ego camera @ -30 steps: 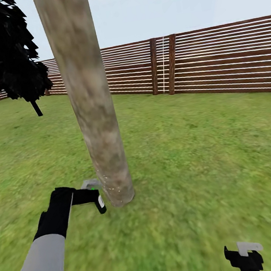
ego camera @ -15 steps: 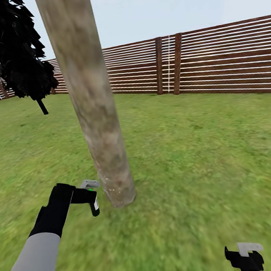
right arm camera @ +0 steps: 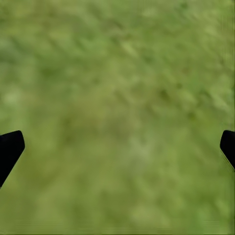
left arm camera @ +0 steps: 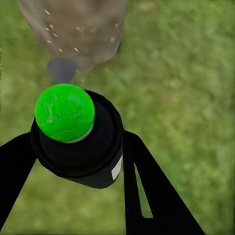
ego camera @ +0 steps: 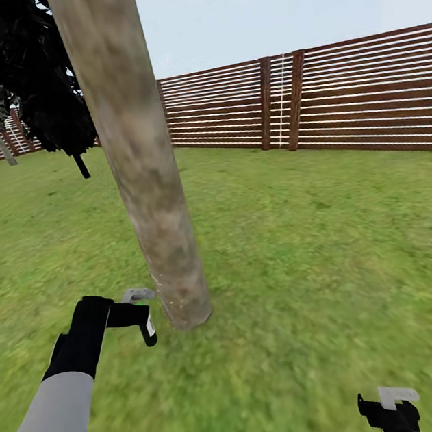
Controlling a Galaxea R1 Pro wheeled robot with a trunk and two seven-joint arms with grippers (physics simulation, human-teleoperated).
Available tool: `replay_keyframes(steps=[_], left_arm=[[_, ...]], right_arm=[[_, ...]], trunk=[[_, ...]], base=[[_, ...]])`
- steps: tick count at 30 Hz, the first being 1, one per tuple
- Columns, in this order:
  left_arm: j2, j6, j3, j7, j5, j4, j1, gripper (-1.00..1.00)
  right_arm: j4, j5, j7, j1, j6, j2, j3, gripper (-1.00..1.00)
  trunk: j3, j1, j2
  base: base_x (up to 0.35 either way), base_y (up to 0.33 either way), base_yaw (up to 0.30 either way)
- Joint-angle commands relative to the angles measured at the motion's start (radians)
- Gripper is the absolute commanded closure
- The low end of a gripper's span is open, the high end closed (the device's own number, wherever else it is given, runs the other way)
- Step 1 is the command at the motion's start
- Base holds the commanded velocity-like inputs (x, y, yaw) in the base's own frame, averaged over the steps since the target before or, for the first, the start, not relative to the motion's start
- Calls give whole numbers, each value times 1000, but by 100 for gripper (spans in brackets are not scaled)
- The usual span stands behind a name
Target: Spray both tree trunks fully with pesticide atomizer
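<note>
A thick, smooth grey-tan tree trunk (ego camera: 149,184) rises from the lawn just ahead, left of centre. My left gripper (ego camera: 138,317) hovers low at its base, shut on the pesticide atomizer (ego camera: 139,296), a black can with a bright green cap and a grey nozzle. In the left wrist view the atomizer (left arm camera: 73,132) sits between the black fingers (left arm camera: 147,196), nozzle pointing at the trunk (left arm camera: 78,29), which carries small white specks. My right gripper (ego camera: 392,411) hangs open low at the right, over bare grass (right arm camera: 117,98).
A brown slatted fence (ego camera: 364,97) closes the lawn behind and to the right. Dark foliage (ego camera: 36,77) hangs at the upper left, with a thin grey stem (ego camera: 4,147) beyond it. Open grass (ego camera: 330,240) lies right of the trunk.
The head view has swung left, so the fence sits further right in the picture. My left gripper, still holding the atomizer, has edged slightly away from the trunk base. The right gripper is unchanged.
</note>
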Motion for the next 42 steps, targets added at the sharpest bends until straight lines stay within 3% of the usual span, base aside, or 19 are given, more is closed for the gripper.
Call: replay_keyframes(steps=[1, 16, 20, 23, 26, 34, 37, 42], left_arm=[[-1, 0, 0, 0, 0, 0, 0, 100], [1, -1, 0, 8, -4, 5, 1, 100], [4, -7, 2, 57, -2, 114, 14, 100], [4, -70, 64, 92, -1, 166, 16, 100], [1, -85, 117, 96, -2, 173, 16, 100], [12, -94, 128, 146, -4, 192, 54, 100], [10, -156, 129, 154, -4, 234, 55, 100], [10, -172, 131, 200, -3, 262, 55, 100]], right_arm=[[0, 0, 0, 0, 0, 0, 0, -100], [0, 0, 0, 0, 0, 0, 0, -100], [0, 0, 0, 0, 0, 0, 0, -100], [0, 1, 0, 0, 0, 0, 0, -100], [0, 0, 0, 0, 0, 0, 0, -100], [0, 0, 0, 0, 0, 0, 0, -100], [0, 0, 0, 0, 0, 0, 0, -100], [0, 0, 0, 0, 0, 0, 0, -100]], trunk=[[0, 0, 0], [0, 0, 0], [0, 0, 0], [0, 0, 0], [0, 0, 0], [0, 0, 0], [0, 0, 0], [0, 0, 0]], base=[[77, -283, 275], [60, -283, 35], [0, -283, 216], [25, -283, 157], [124, -272, 22], [171, -248, 22], [203, -189, 246], [66, -48, 277]])
